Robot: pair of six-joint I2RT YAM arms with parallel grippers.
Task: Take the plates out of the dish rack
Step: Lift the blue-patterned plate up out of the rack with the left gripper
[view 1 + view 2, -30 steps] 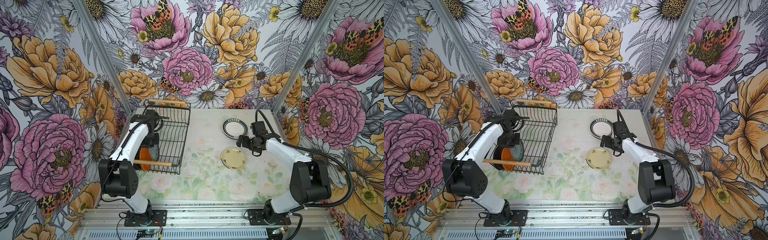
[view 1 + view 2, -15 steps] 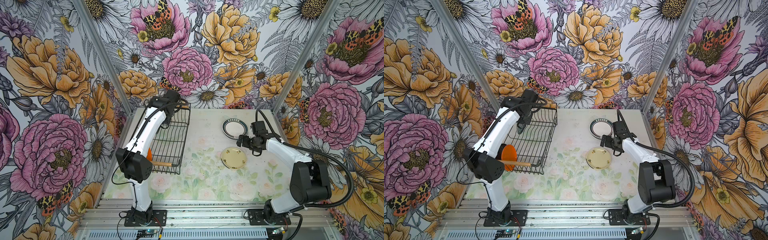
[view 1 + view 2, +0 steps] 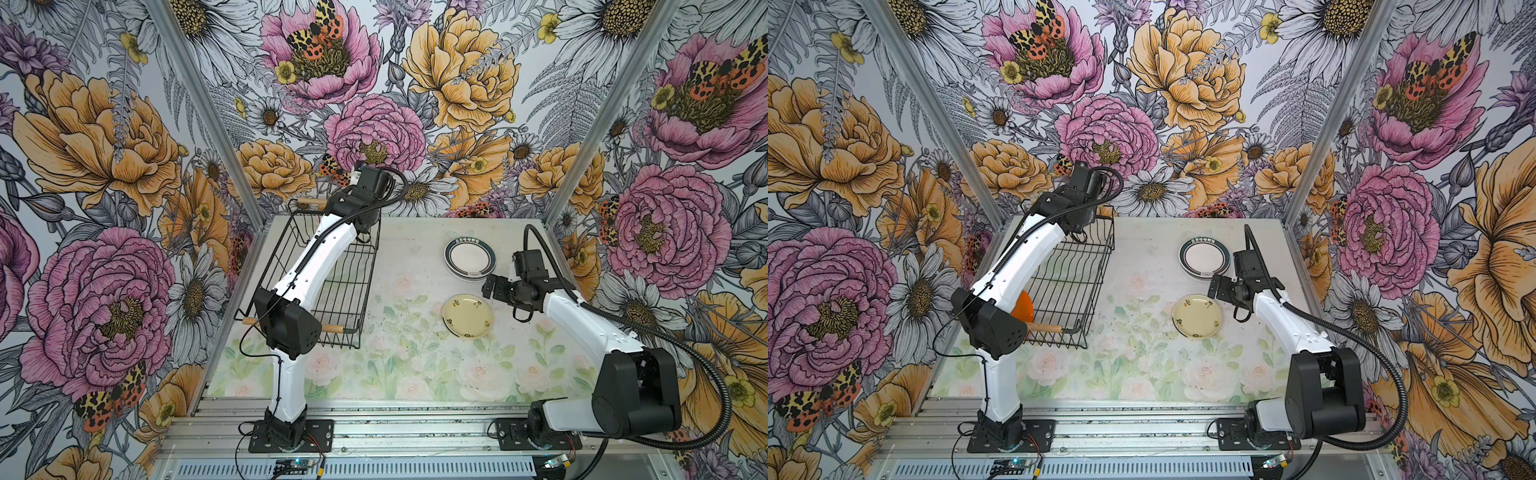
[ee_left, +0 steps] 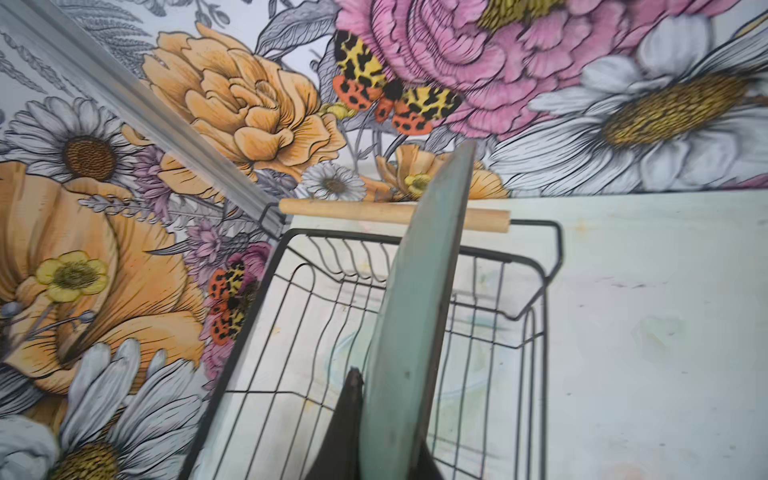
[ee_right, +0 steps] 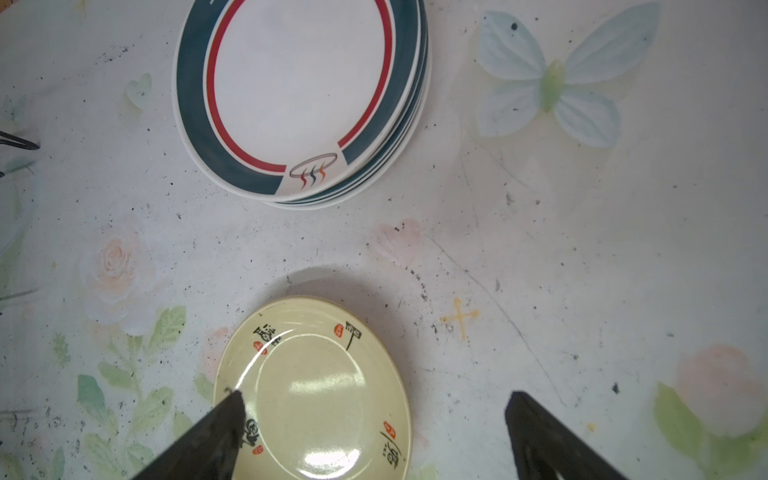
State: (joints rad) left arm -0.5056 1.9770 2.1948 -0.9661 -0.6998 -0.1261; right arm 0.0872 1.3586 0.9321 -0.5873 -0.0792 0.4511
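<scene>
plates [image 3: 470, 257] rest on floral table [image 3: 395, 365]; left fingers [image 4: 347, 424] clamp teal plate [image 4: 411, 324], right fingers [image 5: 208, 436] apart.

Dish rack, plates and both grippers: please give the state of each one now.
dish rack: on table, mostly empty
teal plate: held on edge above rack
orange plate: standing in rack, partly hidden
dark-rimmed plates: stacked flat on table
cream plate: flat on table, alone
left gripper: shut on teal plate
right gripper: open, empty, over cream plate
</scene>
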